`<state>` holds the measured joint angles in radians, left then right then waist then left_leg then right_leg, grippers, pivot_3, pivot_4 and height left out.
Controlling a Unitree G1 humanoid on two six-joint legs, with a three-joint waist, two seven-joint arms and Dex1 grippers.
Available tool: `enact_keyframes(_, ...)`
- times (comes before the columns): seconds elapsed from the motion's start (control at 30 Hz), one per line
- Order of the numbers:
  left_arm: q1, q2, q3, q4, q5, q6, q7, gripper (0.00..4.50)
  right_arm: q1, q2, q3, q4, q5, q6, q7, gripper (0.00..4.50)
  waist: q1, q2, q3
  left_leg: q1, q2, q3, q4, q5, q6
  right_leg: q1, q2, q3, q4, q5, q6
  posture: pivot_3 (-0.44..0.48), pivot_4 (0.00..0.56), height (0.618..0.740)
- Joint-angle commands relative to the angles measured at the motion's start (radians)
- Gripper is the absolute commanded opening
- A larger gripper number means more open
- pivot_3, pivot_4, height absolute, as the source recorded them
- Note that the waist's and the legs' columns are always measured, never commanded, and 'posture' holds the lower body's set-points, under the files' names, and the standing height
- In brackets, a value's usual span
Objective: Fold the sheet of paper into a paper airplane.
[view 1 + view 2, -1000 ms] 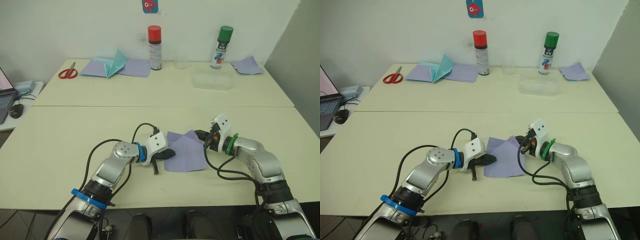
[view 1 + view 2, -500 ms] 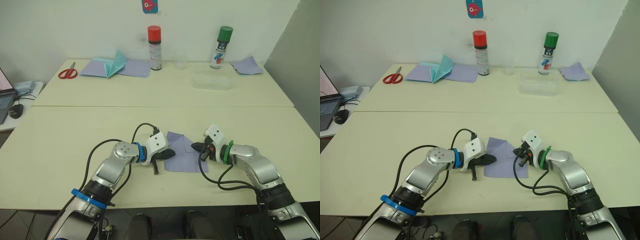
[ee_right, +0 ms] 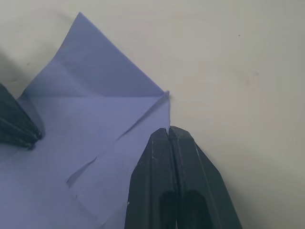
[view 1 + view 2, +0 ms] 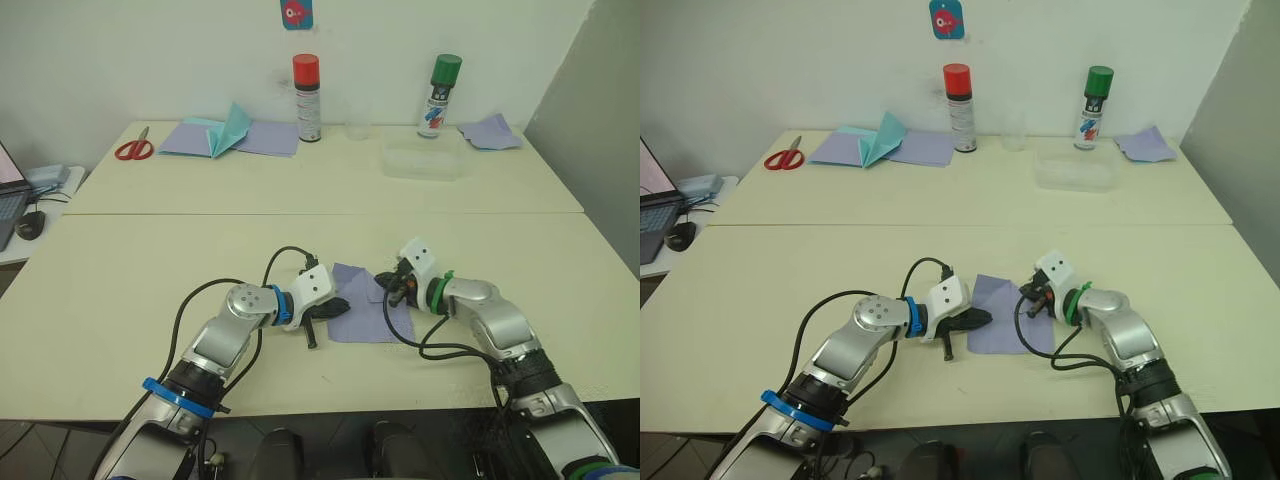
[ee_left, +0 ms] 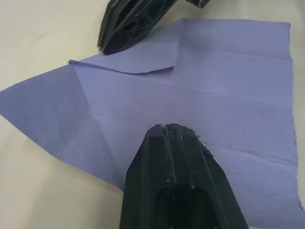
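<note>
Left wrist view — sheet of paper under left gripper

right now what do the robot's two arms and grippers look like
Both arms are silver metal with looping black cables. The left gripper has black tapered fingers behind a white wrist block and blue ring; a second blue ring sits higher up. The right gripper matches, but its ring is green.

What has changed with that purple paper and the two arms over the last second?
The right pincer has swept in toward the left one, folding the sheet's raised far right corner down flat onto the sheet of paper and pressing on the flap, fingers shut. The left pincer has stayed put, shut, pinning the sheet's near left edge to the table. The scissors and spray cans at the back have not moved.
</note>
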<state>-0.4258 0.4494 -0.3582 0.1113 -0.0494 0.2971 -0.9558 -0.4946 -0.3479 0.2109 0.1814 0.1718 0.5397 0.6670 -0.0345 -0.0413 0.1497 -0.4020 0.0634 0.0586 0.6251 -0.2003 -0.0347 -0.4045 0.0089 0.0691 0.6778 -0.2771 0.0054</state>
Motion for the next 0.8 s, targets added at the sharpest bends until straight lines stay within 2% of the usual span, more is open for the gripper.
enact_keyframes(0.03,0.036,0.013,-0.051,0.059,0.047,0.037,-0.008,0.0,-0.014,0.01,-0.009,0.001,-0.007,-0.013,0.0,0.01,0.0,0.0,0.0,0.0,0.0,0.0,0.0,0.0,0.0,0.0,0.0,0.0,0.0,0.0,0.0,0.0,0.15,0.74)
enact_keyframes(0.6,0.024,0.02,-0.044,0.057,0.048,0.036,-0.015,0.0,0.176,-0.097,0.028,-0.194,-0.024,0.041,0.049,0.01,0.001,0.0,-0.001,0.0,0.0,-0.001,-0.002,0.0,0.0,0.0,-0.001,0.001,-0.001,-0.001,-0.001,0.0,0.15,0.74)
enact_keyframes(0.8,-0.081,-0.011,0.023,-0.013,-0.035,0.127,-0.033,0.0,0.182,-0.08,0.04,-0.204,-0.03,0.057,0.035,0.01,0.001,-0.001,0.0,0.0,0.0,-0.001,-0.002,0.0,0.0,0.0,-0.001,0.001,-0.002,-0.001,-0.001,0.0,0.15,0.74)
